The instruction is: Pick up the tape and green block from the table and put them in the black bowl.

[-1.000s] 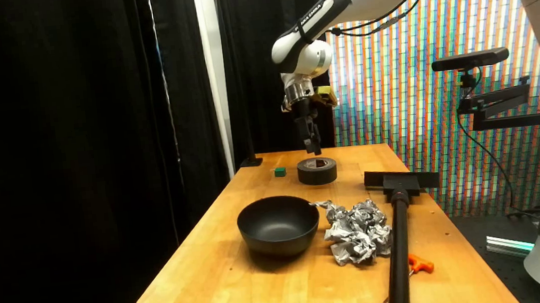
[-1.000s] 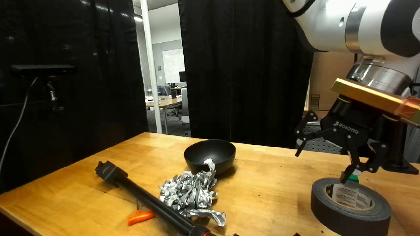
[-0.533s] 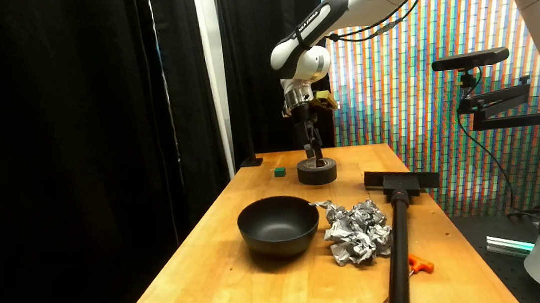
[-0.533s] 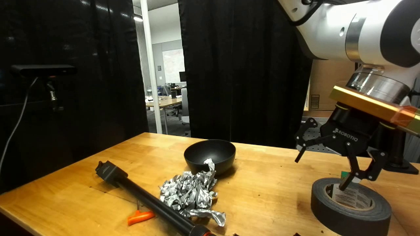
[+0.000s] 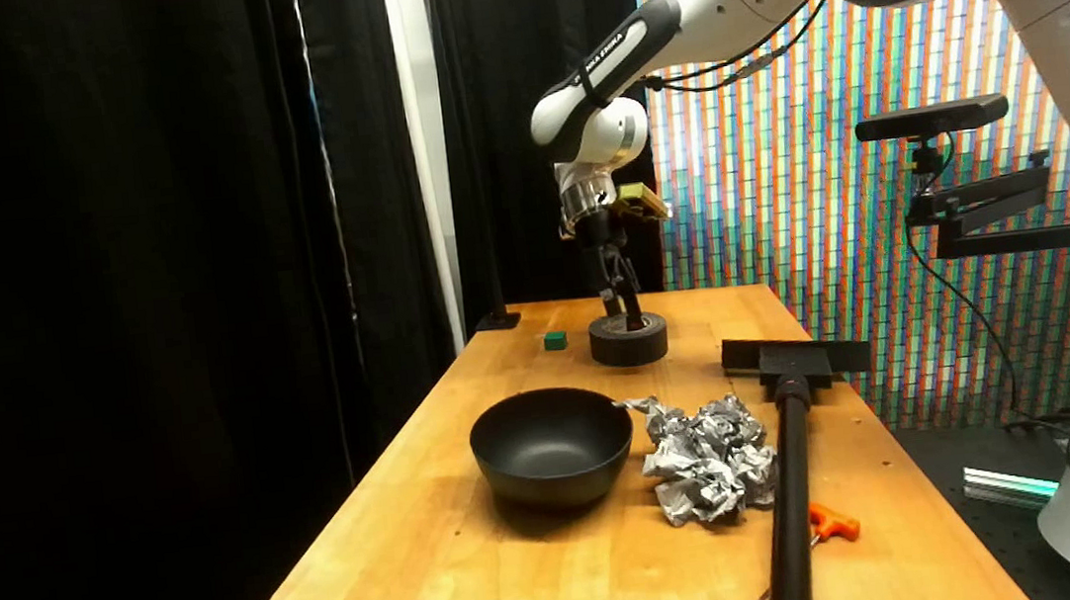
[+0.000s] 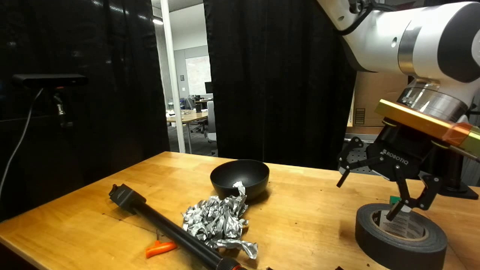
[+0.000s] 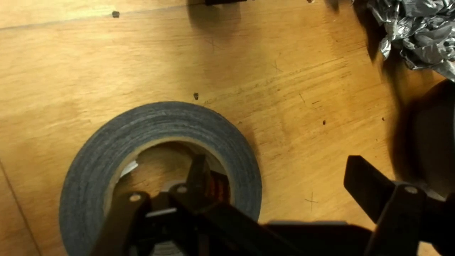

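Observation:
The roll of dark grey tape [image 5: 630, 348] lies flat at the far end of the table; it also shows in an exterior view [image 6: 400, 249] and the wrist view [image 7: 170, 121]. My gripper [image 6: 364, 201] is open. In the wrist view the gripper [image 7: 277, 159] has one finger in or just over the tape's hole and the other outside, apart from the roll. The small green block [image 5: 555, 341] lies beside the tape; another exterior view shows it partly hidden behind the tape [image 6: 394, 200]. The black bowl [image 5: 554, 477] stands upright and looks empty.
Crumpled silver foil [image 5: 711, 460] sits right beside the bowl. A long black pole with a flat head [image 5: 792, 472] lies along the table, with an orange-handled tool [image 5: 832, 521] beside it. A black stand base [image 5: 498, 322] is at the far table corner.
The open gripper has moved down, bringing one fingertip from above the tape into or just over its hole. The tape, block and bowl have not moved.

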`<state>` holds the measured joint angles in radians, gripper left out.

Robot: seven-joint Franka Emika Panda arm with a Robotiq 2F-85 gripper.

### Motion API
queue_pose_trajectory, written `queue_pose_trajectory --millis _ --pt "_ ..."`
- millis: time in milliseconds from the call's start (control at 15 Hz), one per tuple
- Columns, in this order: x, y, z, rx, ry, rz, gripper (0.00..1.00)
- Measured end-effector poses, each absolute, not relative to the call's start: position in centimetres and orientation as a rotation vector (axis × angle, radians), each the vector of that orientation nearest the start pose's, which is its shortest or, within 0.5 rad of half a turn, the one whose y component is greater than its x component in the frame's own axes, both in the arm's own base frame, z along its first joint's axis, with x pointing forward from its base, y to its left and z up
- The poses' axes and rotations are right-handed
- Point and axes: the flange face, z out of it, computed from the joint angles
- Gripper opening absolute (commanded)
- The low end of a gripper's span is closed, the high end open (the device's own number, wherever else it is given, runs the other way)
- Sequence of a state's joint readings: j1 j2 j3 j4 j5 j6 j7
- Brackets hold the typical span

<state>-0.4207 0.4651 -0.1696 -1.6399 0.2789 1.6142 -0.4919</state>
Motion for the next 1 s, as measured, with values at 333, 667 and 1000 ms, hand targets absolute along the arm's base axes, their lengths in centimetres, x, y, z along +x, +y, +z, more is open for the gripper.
queue_pose_trajectory --millis 333,667,1000 --pt "54.1 -30.8 31.5 -2.676 0.252 0.463 1.0" --pt "55.4 -30.1 30.7 -2.704 0.261 0.5 1.0" --pt "56.9 -29.4 31.0 -2.824 0.257 0.513 1.0"
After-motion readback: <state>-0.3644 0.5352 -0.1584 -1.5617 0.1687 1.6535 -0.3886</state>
